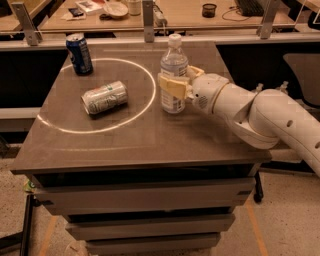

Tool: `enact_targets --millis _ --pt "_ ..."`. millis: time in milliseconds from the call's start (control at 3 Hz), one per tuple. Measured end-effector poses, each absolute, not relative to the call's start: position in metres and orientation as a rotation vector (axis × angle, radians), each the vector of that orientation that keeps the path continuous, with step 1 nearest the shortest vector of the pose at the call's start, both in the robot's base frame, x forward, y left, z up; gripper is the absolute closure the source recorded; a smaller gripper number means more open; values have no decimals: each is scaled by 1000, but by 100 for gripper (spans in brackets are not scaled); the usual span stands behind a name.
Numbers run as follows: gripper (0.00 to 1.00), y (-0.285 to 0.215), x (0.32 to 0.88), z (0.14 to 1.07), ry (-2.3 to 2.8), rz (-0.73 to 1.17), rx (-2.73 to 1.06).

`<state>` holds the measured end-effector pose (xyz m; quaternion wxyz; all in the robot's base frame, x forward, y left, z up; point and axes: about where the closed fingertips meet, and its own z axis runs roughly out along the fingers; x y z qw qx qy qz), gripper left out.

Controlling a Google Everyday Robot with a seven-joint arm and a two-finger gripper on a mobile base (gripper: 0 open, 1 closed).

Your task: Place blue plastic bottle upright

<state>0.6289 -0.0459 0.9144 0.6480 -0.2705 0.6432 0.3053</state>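
Note:
The blue plastic bottle (174,61) is clear and ribbed, with a white cap and a pale label. It stands upright on the dark table (130,145), just right of a white painted circle (145,102). My gripper (173,84) reaches in from the right on a white arm (265,117). Its cream fingers (172,88) are opening around the bottle's middle, one in front and one behind. The bottle's base rests on the tabletop.
A dark blue soda can (80,54) stands at the circle's far left edge. A silver and green can (105,97) lies on its side inside the circle. Behind the table, a railing and desks hold a bowl (116,9) and a cup (209,10).

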Motion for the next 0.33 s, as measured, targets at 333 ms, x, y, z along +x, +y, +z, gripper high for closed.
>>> enact_targets --millis 333 --pt "58 -44 629 915 1461 696 -618"
